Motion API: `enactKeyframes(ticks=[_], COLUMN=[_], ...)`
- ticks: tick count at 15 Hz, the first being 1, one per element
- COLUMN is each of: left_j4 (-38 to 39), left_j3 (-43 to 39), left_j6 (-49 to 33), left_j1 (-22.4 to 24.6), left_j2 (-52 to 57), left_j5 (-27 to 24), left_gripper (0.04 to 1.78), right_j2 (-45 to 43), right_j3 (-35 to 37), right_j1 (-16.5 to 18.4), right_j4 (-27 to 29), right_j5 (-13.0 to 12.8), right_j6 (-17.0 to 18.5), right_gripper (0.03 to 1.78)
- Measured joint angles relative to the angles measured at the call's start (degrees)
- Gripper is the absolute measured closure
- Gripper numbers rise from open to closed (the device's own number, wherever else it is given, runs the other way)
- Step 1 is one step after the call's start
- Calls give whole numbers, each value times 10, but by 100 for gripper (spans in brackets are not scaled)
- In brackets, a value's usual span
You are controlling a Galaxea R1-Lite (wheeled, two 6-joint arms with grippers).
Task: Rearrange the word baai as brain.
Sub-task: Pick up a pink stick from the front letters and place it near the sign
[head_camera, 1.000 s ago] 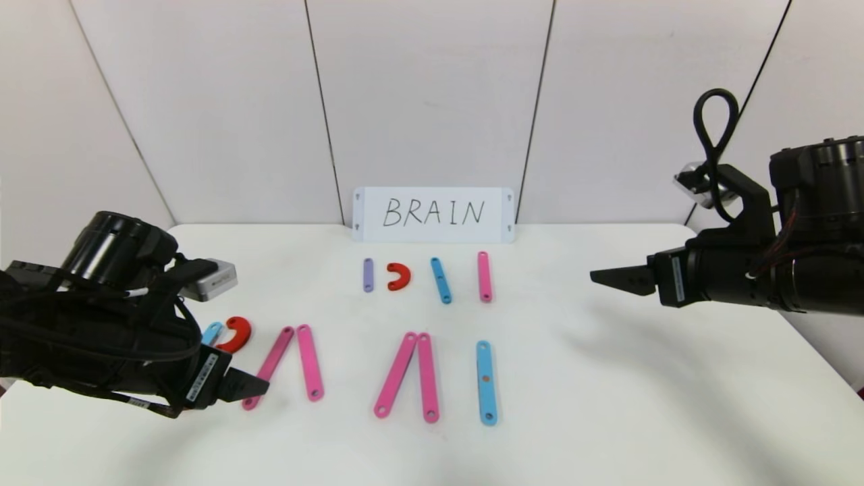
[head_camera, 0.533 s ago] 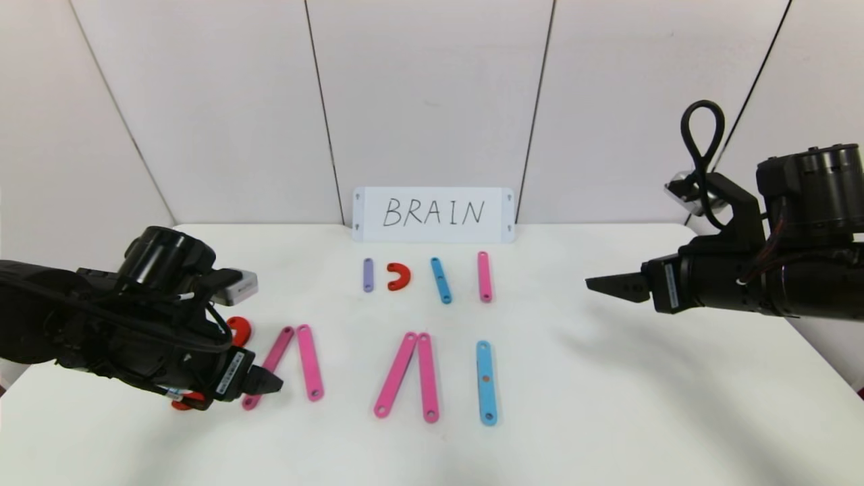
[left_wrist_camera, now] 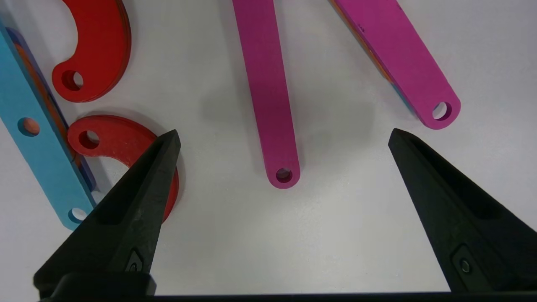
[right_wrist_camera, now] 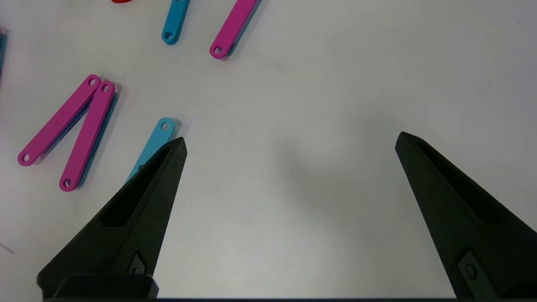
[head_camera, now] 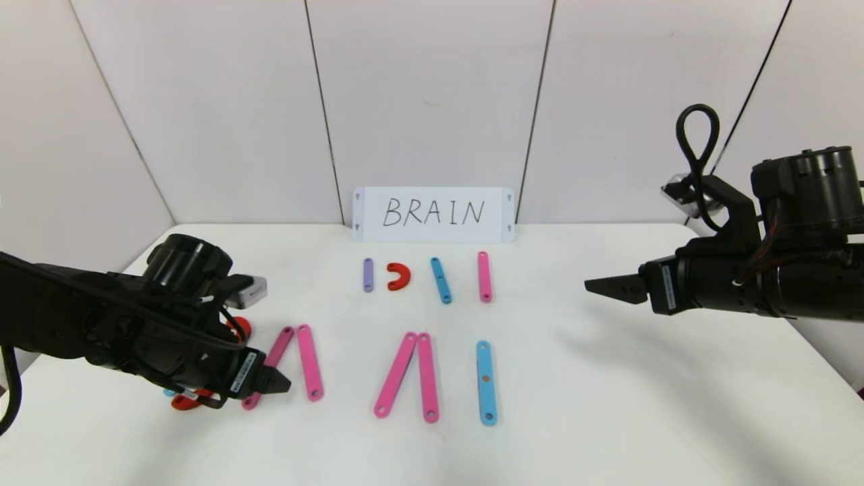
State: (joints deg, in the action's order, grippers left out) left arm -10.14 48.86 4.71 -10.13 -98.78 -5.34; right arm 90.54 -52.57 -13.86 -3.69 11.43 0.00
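The word on the white table [head_camera: 607,405] is judged to be barely rearranged: the front row is read as B, A, A, I, and no R or N has been built yet. The B at the robot's left is partly hidden under the left arm, though a blue bar [left_wrist_camera: 40,134] and two red curves [left_wrist_camera: 94,46] are shown beside it in the left wrist view. Next come two pink pairs, each leaning together at the far end like an A without a crossbar (the first pair [head_camera: 297,364], the second pair [head_camera: 412,374]), and a single blue bar [head_camera: 486,381] as the I.

Behind them, near the card reading BRAIN [head_camera: 433,214], four spare pieces are laid in a row: a purple bar [head_camera: 368,275], a red curve [head_camera: 399,276], a blue bar [head_camera: 441,280] and a pink bar [head_camera: 484,276].

Counted in all: five pink bars, three blue, one purple, three red curves.

The left gripper [left_wrist_camera: 284,134] is held low over the near end of the first pink bar [left_wrist_camera: 268,92], its fingers spread wide and empty. The right gripper [right_wrist_camera: 289,142] is kept above bare table at the right, also spread, holding nothing.
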Motion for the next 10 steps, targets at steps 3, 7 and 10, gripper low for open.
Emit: enactKeyframes(ticks=[3,7,10], left_j4=[0,1,13], left_j3=[0,2,1], left_j6=[0,0,-3], left_j1=[0,0,0], left_j2=[-4,-12,-17], left_j5=[1,1,2], left_gripper=[8,8,8], right_j2=[1,5,7], right_j3=[0,0,0], right_j1=[0,-1,-1], right_j4=[0,0,0], right_j5=[0,0,0], right_j6=[0,0,0], right_gripper=[7,7,7])
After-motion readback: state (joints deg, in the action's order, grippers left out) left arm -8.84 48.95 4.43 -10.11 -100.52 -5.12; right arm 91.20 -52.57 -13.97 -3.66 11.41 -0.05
